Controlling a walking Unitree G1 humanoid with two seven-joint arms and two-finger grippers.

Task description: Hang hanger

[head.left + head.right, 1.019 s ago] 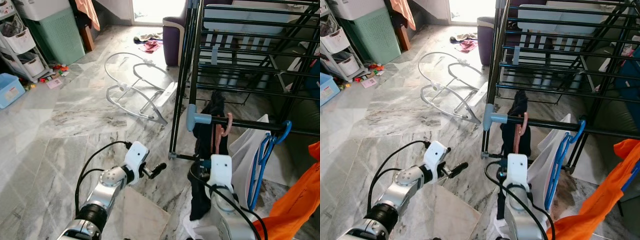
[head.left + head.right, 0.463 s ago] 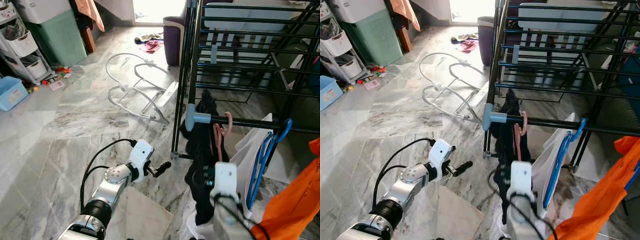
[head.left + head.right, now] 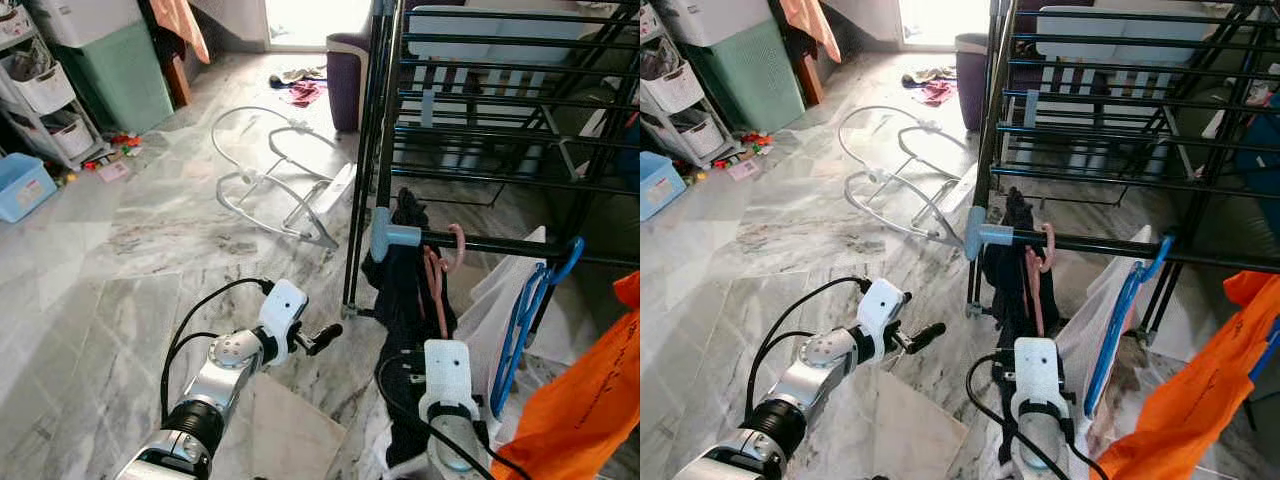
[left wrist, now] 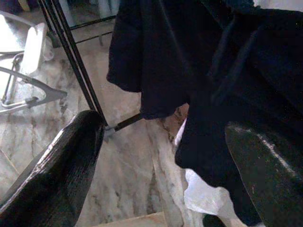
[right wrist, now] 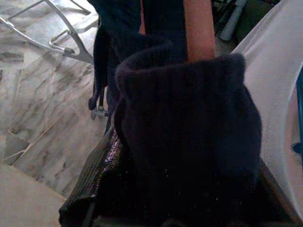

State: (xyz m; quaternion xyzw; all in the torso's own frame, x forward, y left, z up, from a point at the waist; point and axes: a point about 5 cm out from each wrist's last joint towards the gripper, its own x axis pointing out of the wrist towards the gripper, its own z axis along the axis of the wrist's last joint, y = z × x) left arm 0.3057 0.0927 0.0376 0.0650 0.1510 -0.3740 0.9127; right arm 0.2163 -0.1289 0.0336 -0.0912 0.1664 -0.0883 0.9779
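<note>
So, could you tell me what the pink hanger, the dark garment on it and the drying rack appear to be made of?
Pink hanger: probably plastic, smooth and uniformly coloured.
Dark garment: knitted fabric, its ribbed cuff clear in the right wrist view.
Drying rack: likely black-coated metal tubing, thin straight bars, with a grey-blue joint that looks plastic.

The black drying rack (image 3: 470,120) carries a pink hanger (image 3: 440,275), blue hanger (image 3: 520,310) and dark garment (image 3: 405,290).
</note>
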